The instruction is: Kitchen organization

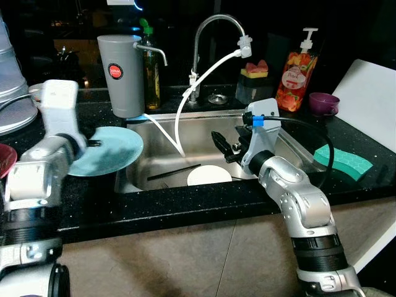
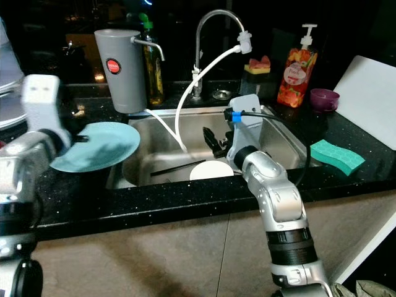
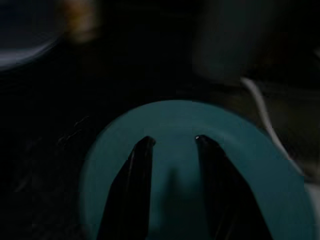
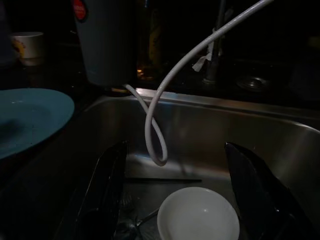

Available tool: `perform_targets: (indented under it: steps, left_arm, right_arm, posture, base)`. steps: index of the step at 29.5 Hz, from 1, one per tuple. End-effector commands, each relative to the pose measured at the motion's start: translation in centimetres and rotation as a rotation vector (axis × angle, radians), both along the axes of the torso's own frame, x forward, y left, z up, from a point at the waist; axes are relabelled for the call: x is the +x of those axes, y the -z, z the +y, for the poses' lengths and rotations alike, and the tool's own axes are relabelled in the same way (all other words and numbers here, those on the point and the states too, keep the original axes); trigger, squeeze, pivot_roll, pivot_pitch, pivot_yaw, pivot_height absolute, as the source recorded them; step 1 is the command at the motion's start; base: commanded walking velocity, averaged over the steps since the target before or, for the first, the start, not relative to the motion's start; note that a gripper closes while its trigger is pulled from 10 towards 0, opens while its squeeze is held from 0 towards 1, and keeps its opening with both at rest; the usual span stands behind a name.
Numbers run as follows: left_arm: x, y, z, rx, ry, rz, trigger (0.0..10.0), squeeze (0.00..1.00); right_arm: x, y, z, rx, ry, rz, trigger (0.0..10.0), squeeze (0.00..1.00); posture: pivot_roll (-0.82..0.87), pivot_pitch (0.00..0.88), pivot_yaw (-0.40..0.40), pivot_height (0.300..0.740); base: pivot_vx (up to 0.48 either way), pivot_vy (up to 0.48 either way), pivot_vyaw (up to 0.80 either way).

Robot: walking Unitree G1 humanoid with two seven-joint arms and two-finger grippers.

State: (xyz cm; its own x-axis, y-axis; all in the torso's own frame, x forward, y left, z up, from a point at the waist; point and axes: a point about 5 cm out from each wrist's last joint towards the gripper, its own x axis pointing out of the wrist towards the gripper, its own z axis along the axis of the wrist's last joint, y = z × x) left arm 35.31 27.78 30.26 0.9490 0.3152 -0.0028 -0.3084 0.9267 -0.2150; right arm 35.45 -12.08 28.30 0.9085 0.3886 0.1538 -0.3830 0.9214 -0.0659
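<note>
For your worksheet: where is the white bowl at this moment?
The white bowl sits at the bottom of the sink, near its front wall, just below the open right gripper and beside a dark chopstick.

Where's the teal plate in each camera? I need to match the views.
Left eye: teal plate at left, held over the counter beside the sink.
Right eye: same spot.
Left wrist: under the fingers.
Right wrist: at the edge.
Shared landmark: white hose.

Bowl [image 1: 209,176] apparently in sink [image 1: 291,143]
</note>
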Motion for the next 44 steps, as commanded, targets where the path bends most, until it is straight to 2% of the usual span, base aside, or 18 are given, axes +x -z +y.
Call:
perform_targets:
  steps: [1, 4, 7, 10, 11, 18, 20, 23, 37, 39, 41, 42, 44]
  left_arm:
    - [-0.2, 1.2, 1.3, -0.124, -0.083, 0.049, 10.0, 0.00]
    - [-0.8, 2.4, 2.8, -0.226, -0.180, 0.097, 10.0, 0.00]
    - [-1.0, 3.3, 3.7, -0.275, -0.211, 0.137, 10.0, 0.00]
    - [-0.9, 3.3, 4.0, -0.343, -0.187, 0.136, 10.0, 0.00]
    - [-0.8, 3.4, 4.1, -0.412, -0.163, 0.131, 10.0, 0.00]
    - [-0.5, 3.5, 3.9, -0.507, -0.113, 0.113, 10.0, 0.00]
    - [-0.4, 3.5, 3.7, -0.563, -0.095, 0.089, 10.0, 0.00]
    - [-0.4, 3.7, 3.7, -0.589, -0.097, 0.086, 10.0, 0.00]
    - [-0.2, 4.6, 3.7, -0.634, -0.071, 0.111, 10.0, 0.00]
    - [-0.1, 4.4, 3.6, -0.600, -0.064, 0.114, 10.0, 0.00]
    - [0.0, 3.7, 3.4, -0.476, -0.078, 0.120, 10.0, 0.00]
    - [0.0, 3.7, 3.4, -0.476, -0.078, 0.120, 10.0, 0.00]
    - [0.1, 2.9, 3.2, -0.387, -0.088, 0.103, 10.0, 0.00]
  right_arm:
    - [0.1, 0.1, 0.1, 0.001, -0.005, 0.005, 10.0, 0.00]
    - [0.1, 0.2, 0.1, 0.001, -0.006, 0.007, 10.0, 0.00]
    - [0.1, 0.3, 0.2, 0.000, -0.007, 0.009, 10.0, 0.00]
    - [0.1, 0.3, 0.2, -0.001, -0.008, 0.010, 10.0, 0.00]
    - [0.1, 0.3, 0.2, 0.000, -0.009, 0.009, 10.0, 0.00]
    - [0.1, 0.3, 0.3, -0.001, -0.012, 0.008, 10.0, 0.00]
    - [0.1, 0.3, 0.4, -0.003, -0.015, 0.007, 10.0, 0.00]
    - [0.1, 0.3, 0.4, -0.004, -0.015, 0.007, 10.0, 0.00]
    - [0.1, 0.1, 0.4, -0.006, -0.018, 0.002, 10.0, 0.00]
    - [0.1, 0.1, 0.3, -0.006, -0.017, 0.002, 10.0, 0.00]
    - [0.1, 0.2, 0.3, -0.006, -0.015, 0.003, 10.0, 0.00]
    - [0.1, 0.2, 0.3, -0.006, -0.015, 0.003, 10.0, 0.00]
    - [0.1, 0.2, 0.3, -0.005, -0.014, 0.003, 10.0, 0.00]
  posture:
    - [0.08, 0.107, -0.033, 0.740]
    - [0.08, 0.108, -0.032, 0.740]
    - [0.08, 0.108, -0.032, 0.740]
    - [0.08, 0.108, -0.032, 0.740]
    - [0.08, 0.106, -0.030, 0.740]
    - [0.08, 0.103, -0.032, 0.740]
    - [0.08, 0.103, -0.034, 0.740]
    - [0.08, 0.103, -0.034, 0.740]
    - [0.08, 0.100, -0.038, 0.740]
    - [0.08, 0.100, -0.038, 0.740]
    - [0.08, 0.100, -0.036, 0.740]
    - [0.08, 0.100, -0.036, 0.740]
    - [0.07, 0.101, -0.034, 0.740]
  base:
    - [0.000, 0.000, 0.00]
    - [0.000, 0.000, 0.00]
    - [0.000, 0.000, 0.00]
    - [0.000, 0.000, 0.00]
    - [0.000, 0.000, 0.00]
    - [0.000, 0.000, 0.00]
    - [0.000, 0.000, 0.00]
    - [0.000, 0.000, 0.00]
    - [0.000, 0.000, 0.00]
    - [0.000, 0.000, 0.00]
    - [0.000, 0.000, 0.00]
    - [0.000, 0.000, 0.00]
    - [0.000, 0.000, 0.00]
